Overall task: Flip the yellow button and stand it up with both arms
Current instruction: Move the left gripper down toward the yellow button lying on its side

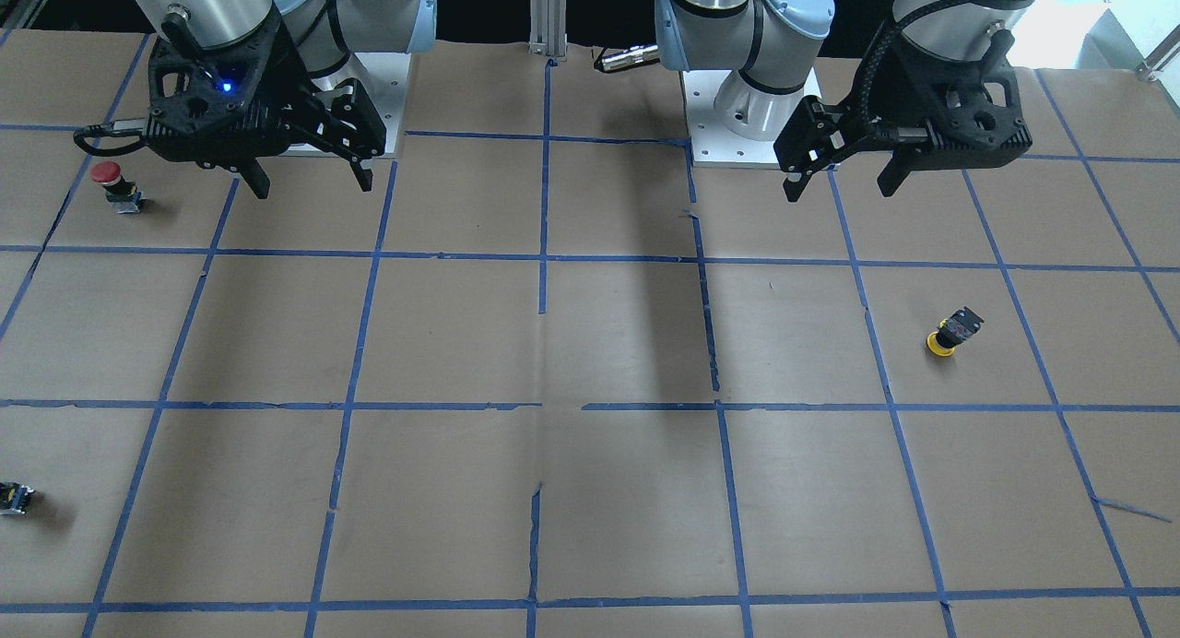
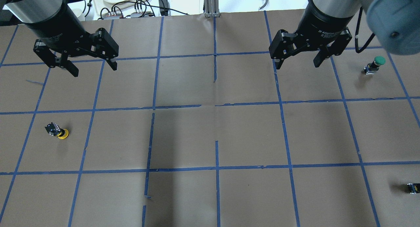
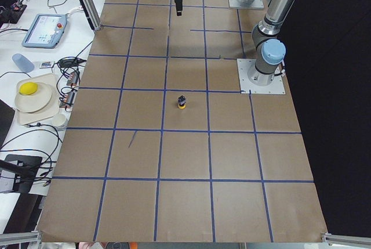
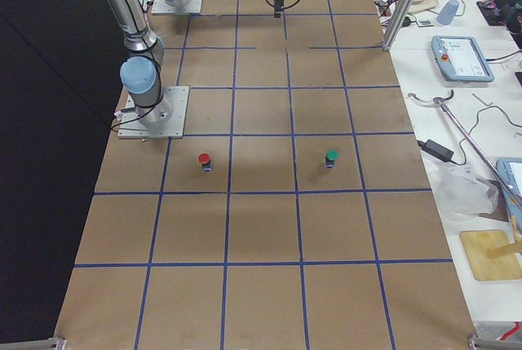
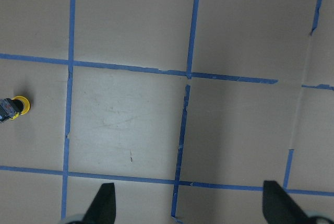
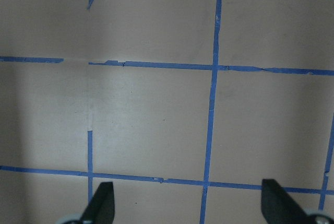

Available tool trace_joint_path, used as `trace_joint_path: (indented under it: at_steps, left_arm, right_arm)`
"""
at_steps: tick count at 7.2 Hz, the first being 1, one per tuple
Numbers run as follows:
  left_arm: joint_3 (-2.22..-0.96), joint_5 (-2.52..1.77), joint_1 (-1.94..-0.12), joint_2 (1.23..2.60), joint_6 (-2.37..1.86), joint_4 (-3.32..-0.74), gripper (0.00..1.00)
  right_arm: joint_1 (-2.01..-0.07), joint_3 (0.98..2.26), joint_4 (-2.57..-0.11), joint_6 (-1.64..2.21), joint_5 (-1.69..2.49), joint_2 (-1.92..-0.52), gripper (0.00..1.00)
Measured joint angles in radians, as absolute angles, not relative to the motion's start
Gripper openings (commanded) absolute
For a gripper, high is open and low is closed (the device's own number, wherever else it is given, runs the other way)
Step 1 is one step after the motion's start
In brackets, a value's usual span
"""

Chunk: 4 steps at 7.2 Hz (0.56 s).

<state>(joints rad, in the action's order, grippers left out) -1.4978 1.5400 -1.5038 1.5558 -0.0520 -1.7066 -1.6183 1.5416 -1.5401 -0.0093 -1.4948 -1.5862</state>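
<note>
Two tools hang above the surface (image 2: 249, 135), which is brown paper ruled into squares with blue tape. The left tool (image 2: 94, 69) and the right tool (image 2: 297, 64) both have their jaws spread wide and hold nothing. In each wrist view only bare paper and tape lie between the fingers (image 5: 107, 204).

The yellow button (image 2: 58, 131) sits in the left half of the surface. It is about midway between the robot-side edge and the operators' edge, and well in from the left edge. It is well apart from the left tool and touches neither tool. In the left side view it appears to rest on its yellow cap with the black body uppermost. It is too small to tell whether it is tilted.

A red button (image 1: 111, 182) stands cap-up in the right half, nearer the robot-side edge. A green button (image 2: 375, 63) stands cap-up nearer the operators' edge.
</note>
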Motion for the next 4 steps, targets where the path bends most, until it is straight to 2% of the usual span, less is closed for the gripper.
trace_joint_path:
  at_steps: [4]
  left_arm:
    - [-1.57,1.577,-1.447,1.551,0.159,-1.694,0.99]
  right_arm:
    - [-1.618,1.542,-1.54,-0.009,-1.494,-1.586,1.0]
